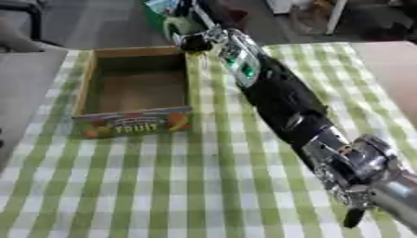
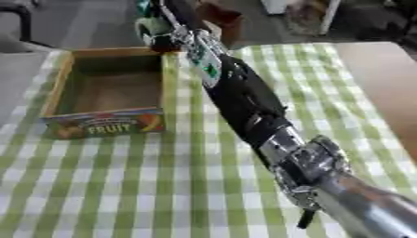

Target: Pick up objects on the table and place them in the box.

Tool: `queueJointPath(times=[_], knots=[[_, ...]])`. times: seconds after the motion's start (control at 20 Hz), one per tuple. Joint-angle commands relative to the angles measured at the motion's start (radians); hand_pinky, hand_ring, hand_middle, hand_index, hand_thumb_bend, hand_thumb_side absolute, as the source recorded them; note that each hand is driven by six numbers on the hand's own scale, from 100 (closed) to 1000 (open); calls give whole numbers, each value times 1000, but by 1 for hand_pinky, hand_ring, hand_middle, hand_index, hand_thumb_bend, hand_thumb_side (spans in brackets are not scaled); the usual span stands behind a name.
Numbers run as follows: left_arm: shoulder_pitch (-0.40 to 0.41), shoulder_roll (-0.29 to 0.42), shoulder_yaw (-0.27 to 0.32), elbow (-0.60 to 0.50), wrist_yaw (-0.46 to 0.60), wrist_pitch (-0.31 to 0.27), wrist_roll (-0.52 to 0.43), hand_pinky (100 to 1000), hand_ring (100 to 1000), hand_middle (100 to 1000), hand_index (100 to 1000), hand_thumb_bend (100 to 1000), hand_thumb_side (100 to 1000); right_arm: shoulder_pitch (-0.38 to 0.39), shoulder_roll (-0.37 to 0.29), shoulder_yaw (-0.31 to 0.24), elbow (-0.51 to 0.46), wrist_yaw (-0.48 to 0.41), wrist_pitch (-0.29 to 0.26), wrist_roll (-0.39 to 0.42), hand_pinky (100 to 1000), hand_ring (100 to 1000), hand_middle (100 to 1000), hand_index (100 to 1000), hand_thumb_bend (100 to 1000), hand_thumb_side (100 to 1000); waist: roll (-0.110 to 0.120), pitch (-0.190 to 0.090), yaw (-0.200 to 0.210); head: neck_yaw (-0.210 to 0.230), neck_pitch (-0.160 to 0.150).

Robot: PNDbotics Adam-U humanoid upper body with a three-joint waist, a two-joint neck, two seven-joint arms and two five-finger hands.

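Clearly the right arm (image 1: 281, 100) stretches diagonally across the green-and-white checked tablecloth (image 1: 163, 186) toward the far edge of the table, and its right hand (image 1: 194, 41) sits just beyond the far right corner of the box (image 1: 81, 95). That hand appears to be holding something green and pale (image 1: 172, 23) above the table, but I cannot tell what the object is (the hand shows only as a dark lump from here). The left hand shows in neither view.

The box is a shallow wooden tray with a printed fruit label (image 1: 134, 125) on its near wall; its inside looks bare, so by my judgement nothing has yet been placed in it.

As for handling, the green thing looks small and probably light, perhaps a soft or plastic piece, so it should carry easily. A hold across its widest part seems sensible, since a smooth surface could slip. The carry to the box would be short, the opening lying just beside the hand.
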Motion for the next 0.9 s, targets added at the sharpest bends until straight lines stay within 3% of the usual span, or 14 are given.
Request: queueJointPath(times=[0.05,0.25,0.35,0.4,0.55,0.6,0.65,0.7,0.75,0.9], knots=[[-16,7,0,-19,10,-3,-5,784,771,728,685,209,251,-11,25,5,8,20,-10,8,247,172,257,406,100,206,6,-14,10,-12,-8],[-16,3,-2,-18,11,-3,-6,784,771,729,685,210,254,4,53,6,44,41,-19,20,329,231,286,444,100,198,8,-9,23,-21,-10],[-17,2,-2,-18,11,-3,-7,784,771,728,685,211,255,13,62,7,67,61,-18,37,416,318,351,537,100,187,8,-7,24,-24,-9],[-17,2,-1,-18,11,-3,-7,784,771,728,685,212,255,15,64,7,75,70,-18,47,504,442,444,634,100,168,8,-6,24,-25,-9],[-16,2,0,-17,10,-3,-6,784,770,728,685,213,257,20,65,6,88,98,-22,86,659,650,673,796,100,147,6,-4,22,-25,-9],[-16,2,0,-17,10,-3,-6,784,770,728,685,214,257,20,65,4,88,102,-24,95,745,751,761,844,100,211,5,-3,20,-24,-9],[-16,1,1,-17,10,-2,-6,784,770,728,685,214,257,20,64,2,87,101,-24,105,786,791,794,863,100,270,5,-3,19,-23,-10],[-16,2,1,-17,10,-2,-6,784,770,728,685,214,257,19,62,1,86,99,-23,114,786,791,794,863,100,270,4,-3,18,-23,-10],[-17,2,1,-17,10,-2,-5,784,770,728,685,215,257,18,60,0,82,96,-24,122,876,884,882,912,100,424,4,-3,16,-22,-11],[-17,3,3,-17,9,-2,-4,784,770,728,685,214,258,14,50,-3,65,71,-22,144,898,892,911,927,100,506,3,-2,10,-18,-13]])
